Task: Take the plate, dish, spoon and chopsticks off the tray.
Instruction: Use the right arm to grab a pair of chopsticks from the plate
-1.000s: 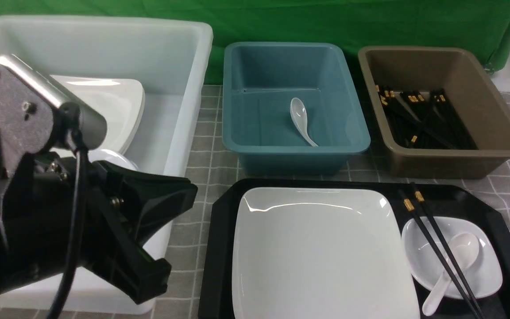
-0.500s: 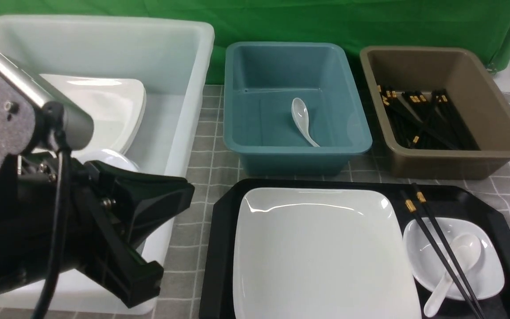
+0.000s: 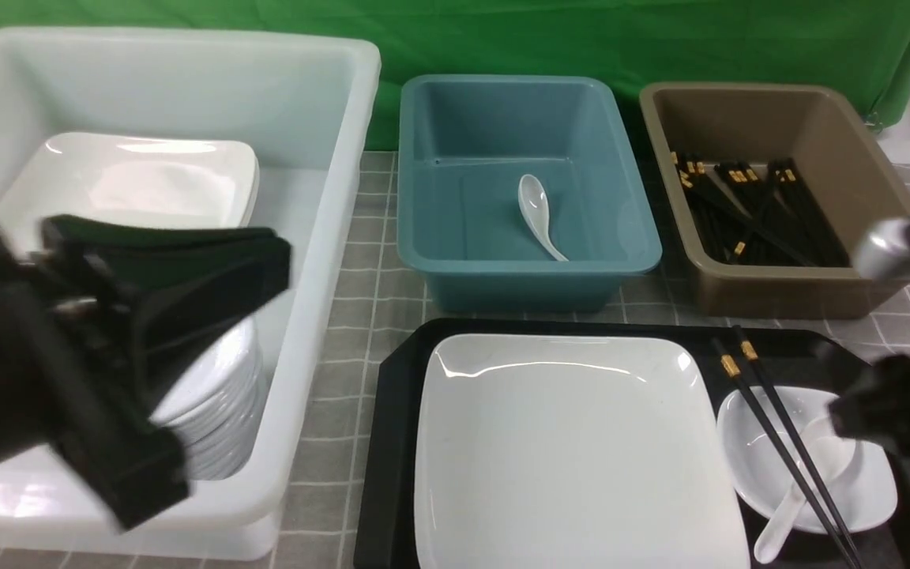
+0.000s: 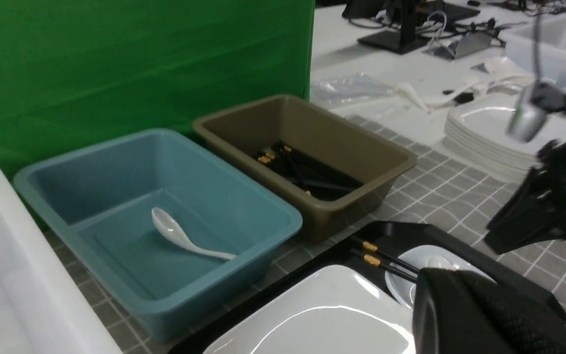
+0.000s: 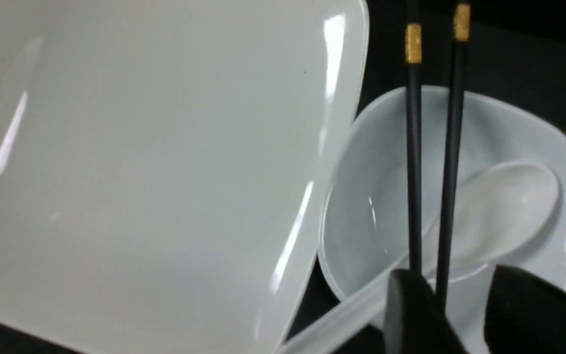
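The chopsticks [image 3: 730, 365] lay across the spoon [image 3: 772, 539] and dish [image 3: 749, 454], right of the plate [image 3: 573, 466] on the tray [image 3: 384, 466], as the right hand [image 5: 457, 282], fingers apart and empty, came into front view, apparently to begin clearing. The left hand [image 4: 455, 282], fingers together, had drawn farther left.
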`<state>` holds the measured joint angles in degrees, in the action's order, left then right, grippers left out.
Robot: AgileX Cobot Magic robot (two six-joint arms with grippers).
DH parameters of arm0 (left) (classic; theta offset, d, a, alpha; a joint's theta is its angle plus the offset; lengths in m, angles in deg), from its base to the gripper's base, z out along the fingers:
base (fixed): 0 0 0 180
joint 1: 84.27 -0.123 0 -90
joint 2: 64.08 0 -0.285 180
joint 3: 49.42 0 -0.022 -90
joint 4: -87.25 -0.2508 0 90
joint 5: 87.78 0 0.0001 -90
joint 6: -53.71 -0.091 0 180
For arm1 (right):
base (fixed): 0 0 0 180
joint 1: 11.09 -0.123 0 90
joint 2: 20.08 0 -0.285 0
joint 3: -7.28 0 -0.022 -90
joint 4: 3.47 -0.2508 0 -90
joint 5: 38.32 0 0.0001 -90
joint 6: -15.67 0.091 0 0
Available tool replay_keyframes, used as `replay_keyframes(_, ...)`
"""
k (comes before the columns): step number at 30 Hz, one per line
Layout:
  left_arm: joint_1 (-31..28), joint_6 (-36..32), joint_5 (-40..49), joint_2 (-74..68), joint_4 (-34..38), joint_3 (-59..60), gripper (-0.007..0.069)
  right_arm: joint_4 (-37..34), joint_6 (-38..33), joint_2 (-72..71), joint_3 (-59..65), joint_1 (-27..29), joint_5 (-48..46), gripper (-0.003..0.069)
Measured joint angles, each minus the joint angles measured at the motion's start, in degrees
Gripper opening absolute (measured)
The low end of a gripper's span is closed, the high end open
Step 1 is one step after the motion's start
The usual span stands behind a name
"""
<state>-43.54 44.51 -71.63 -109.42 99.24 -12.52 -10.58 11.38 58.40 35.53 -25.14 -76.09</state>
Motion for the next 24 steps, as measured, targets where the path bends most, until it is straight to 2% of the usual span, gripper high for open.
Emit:
replay_keyframes(3, 0.0, 0.0, 3.3, 3.67, -0.25, 0.0, 0.001, 0.17, 0.05, 8.56, -4.29, -1.25, 0.0, 0.0357)
replay_keyframes(8, 0.0, 0.0, 5.64, 6.37, -0.57, 0.0, 0.001, 3.21, 1.64, 15.96, -7.64, -1.28, -0.1, 0.0444)
replay_keyframes(24, 0.0, -0.04, 6.55, 7.0, -1.07, 0.0, 0.001, 4.54, 2.22, 27.34, -8.49, 1.95, 1.32, 0.0466)
